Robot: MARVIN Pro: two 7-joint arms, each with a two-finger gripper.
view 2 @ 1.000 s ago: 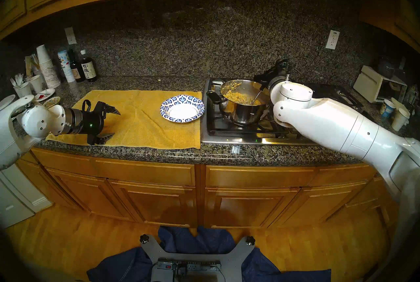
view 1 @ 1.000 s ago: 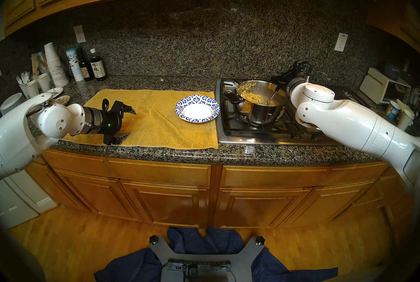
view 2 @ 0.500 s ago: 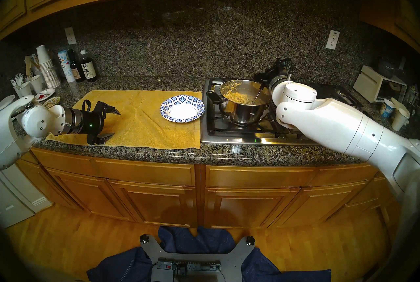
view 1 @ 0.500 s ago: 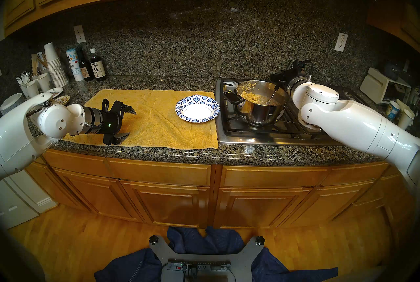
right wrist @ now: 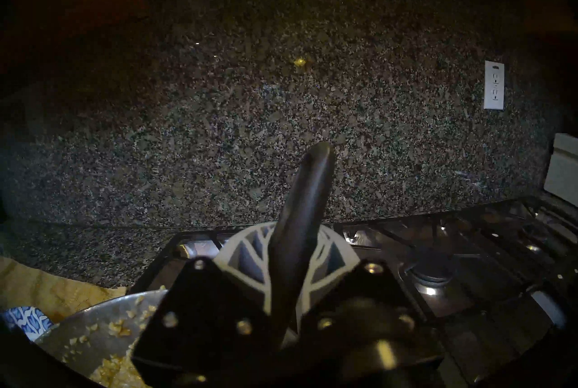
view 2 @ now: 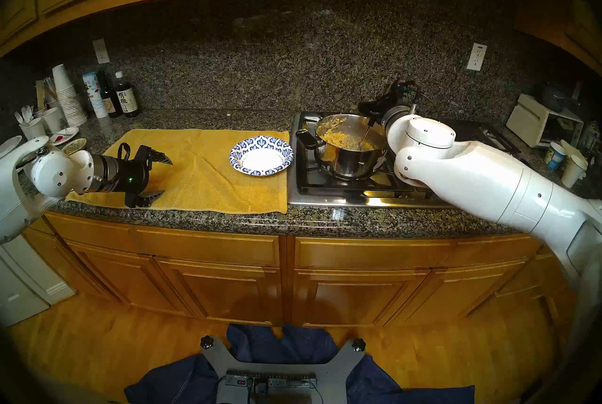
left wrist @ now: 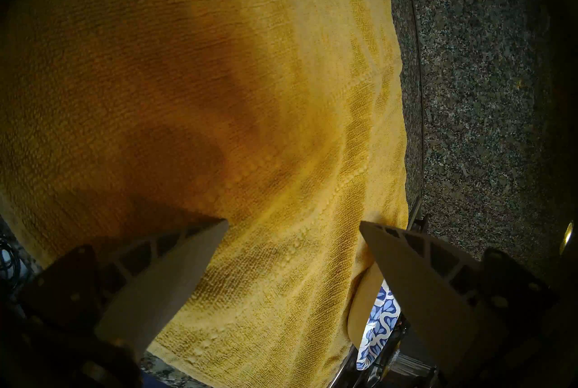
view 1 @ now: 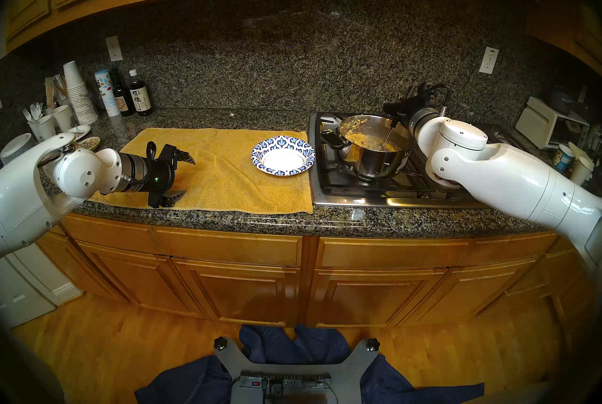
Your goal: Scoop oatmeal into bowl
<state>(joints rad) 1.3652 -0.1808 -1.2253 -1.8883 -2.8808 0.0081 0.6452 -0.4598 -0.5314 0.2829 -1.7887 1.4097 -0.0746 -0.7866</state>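
Observation:
Tan, clumpy oatmeal (view 1: 366,139) lies in a steel pot (view 1: 374,159) on the stove's left burner. A spoon (view 1: 388,135) stands tilted in it, metal shaft down and black handle (right wrist: 301,218) up. My right gripper (view 1: 394,112) is shut on that handle at the pot's far right rim; in the right wrist view the fingers (right wrist: 247,249) clamp it from both sides. The blue-and-white paper bowl (view 1: 282,155) sits on the yellow towel (view 1: 221,169) just left of the stove, its centre plain white. My left gripper (view 1: 182,177) hovers open over the towel's left end, holding nothing.
The pot's black handle (view 1: 332,139) points toward the bowl. Stacked paper cups (view 1: 78,94), bottles (view 1: 140,97), forks and small plates (view 1: 83,131) crowd the back left of the counter. A toaster oven (view 1: 550,123) and cups (view 1: 581,170) stand at the far right.
My right gripper closed on the spoon handle and lifted slightly, swinging the spoon more upright in the pot. The left arm has not moved.

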